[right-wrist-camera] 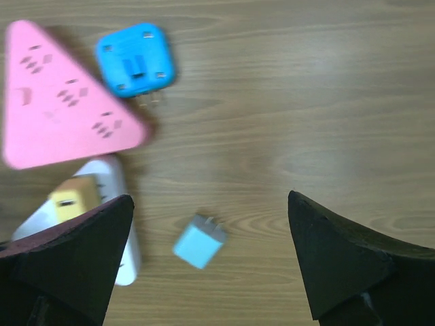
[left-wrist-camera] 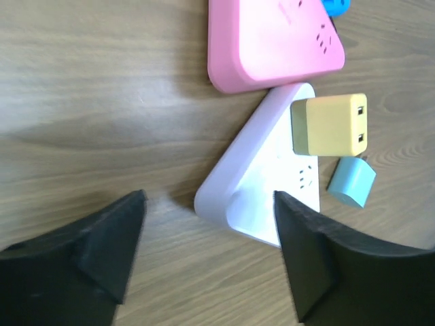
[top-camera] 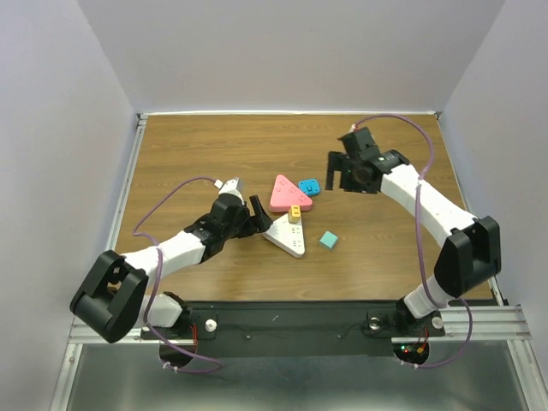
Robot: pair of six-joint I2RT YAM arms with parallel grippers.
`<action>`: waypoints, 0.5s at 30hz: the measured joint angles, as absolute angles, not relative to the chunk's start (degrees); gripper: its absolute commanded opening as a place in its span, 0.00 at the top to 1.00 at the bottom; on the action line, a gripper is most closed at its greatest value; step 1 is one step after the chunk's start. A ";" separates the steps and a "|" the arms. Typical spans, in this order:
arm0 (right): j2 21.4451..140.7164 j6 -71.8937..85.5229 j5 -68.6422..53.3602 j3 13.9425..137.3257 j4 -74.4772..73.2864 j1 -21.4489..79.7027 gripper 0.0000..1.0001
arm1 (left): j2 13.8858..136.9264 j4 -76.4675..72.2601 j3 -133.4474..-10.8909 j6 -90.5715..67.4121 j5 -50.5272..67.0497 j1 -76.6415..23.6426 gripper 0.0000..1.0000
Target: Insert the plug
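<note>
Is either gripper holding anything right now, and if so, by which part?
Nothing is held. The left gripper is open near the white power strip. The right gripper is open over the table, and the light blue plug lies loose.

I count two triangular power strips in front of me: the pink power strip (top-camera: 287, 193) and the white power strip (top-camera: 287, 238). I count three plugs: the yellow plug (top-camera: 294, 214), the blue plug (top-camera: 308, 186) and the teal plug (top-camera: 328, 241).

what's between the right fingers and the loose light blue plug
Nothing visible. The right fingers are open, and the light blue plug lies in plain view between them in the wrist view, apart from the white power strip.
</note>
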State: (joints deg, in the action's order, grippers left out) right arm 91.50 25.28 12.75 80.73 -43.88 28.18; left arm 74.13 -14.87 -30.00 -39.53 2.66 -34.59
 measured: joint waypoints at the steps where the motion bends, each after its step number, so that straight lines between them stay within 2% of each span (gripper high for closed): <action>1: 90.35 25.32 12.45 78.65 -43.51 26.55 0.00 | 73.14 -13.69 -30.63 -38.65 1.41 -34.74 0.05; 6: 84.53 25.56 11.14 69.10 -41.01 19.05 0.00 | 70.19 -10.68 -33.65 -34.70 -2.83 -36.56 0.05; 9: 81.23 25.78 10.59 65.80 -39.38 17.32 0.00 | 69.93 -9.32 -37.87 -31.09 -6.61 -42.44 0.05; 15: 76.18 26.02 8.49 62.87 -35.55 13.02 0.00 | 80.97 -11.35 -51.64 -22.13 -7.46 -54.37 0.06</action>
